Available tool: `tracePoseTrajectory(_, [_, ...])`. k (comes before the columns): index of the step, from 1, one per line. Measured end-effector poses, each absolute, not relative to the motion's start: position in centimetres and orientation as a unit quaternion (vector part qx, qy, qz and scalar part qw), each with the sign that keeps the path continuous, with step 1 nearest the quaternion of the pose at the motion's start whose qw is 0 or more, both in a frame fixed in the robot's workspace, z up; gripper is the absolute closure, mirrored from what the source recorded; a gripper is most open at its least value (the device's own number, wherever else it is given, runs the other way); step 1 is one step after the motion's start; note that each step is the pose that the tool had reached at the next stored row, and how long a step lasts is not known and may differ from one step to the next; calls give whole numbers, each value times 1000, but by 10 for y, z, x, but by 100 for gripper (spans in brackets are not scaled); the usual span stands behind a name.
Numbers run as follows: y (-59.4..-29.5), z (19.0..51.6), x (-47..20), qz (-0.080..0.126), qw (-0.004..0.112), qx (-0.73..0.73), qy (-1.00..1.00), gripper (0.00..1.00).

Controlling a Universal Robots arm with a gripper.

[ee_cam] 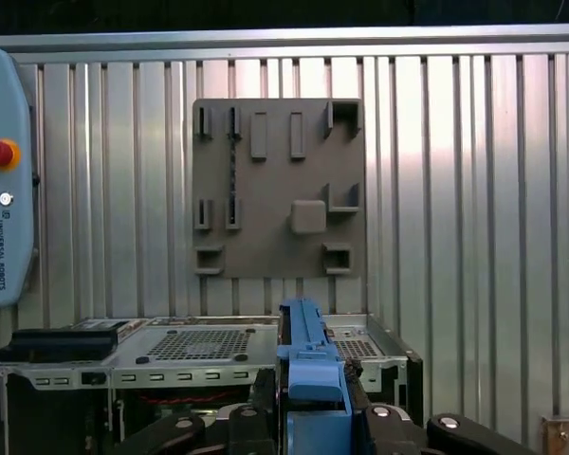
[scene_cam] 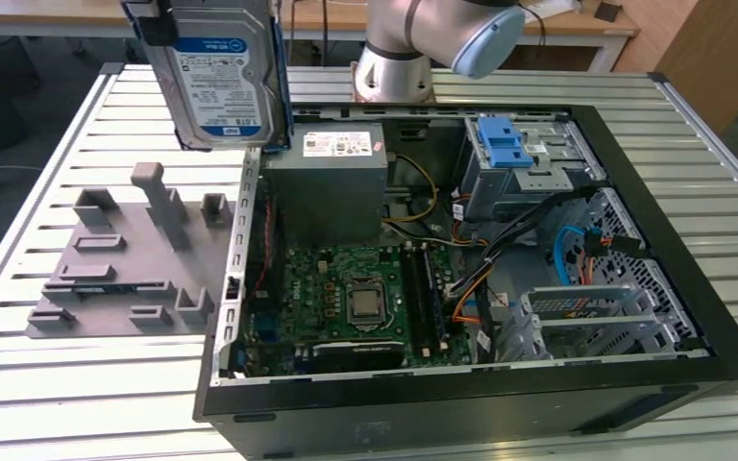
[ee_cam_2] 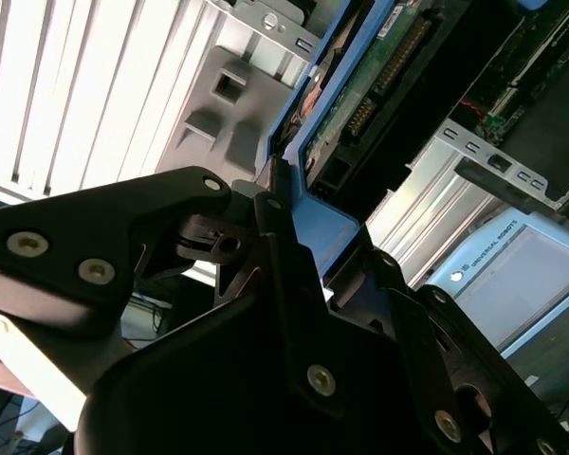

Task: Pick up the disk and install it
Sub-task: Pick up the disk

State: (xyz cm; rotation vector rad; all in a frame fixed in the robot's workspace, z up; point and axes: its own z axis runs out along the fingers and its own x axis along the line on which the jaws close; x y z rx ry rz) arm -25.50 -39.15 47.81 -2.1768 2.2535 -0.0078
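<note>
Fingers (ee_cam_2: 283, 248) tight on the disk (scene_cam: 222, 82)

Open computer case (scene_cam: 472, 408) on the table (scene_cam: 74, 384); fixture plate (scene_cam: 107, 274) beside it at the exterior view's left; the disk (scene_cam: 222, 86) aloft near the case's plate-side wall; arm base (scene_cam: 392, 72) behind.

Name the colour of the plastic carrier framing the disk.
Blue; the disk carrier shows best in the first wrist view.

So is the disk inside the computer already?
No, the disk is held up in the air by the gripper, not down in the open case.
</note>
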Motion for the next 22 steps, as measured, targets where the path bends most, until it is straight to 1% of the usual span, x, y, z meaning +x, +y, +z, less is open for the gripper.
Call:
tracePoseTrajectory(10, [-416,476,-250,-2,4,-695,719,64])
tracePoseTrajectory(22, [-425,475,-204,-2,4,-695,719,64])
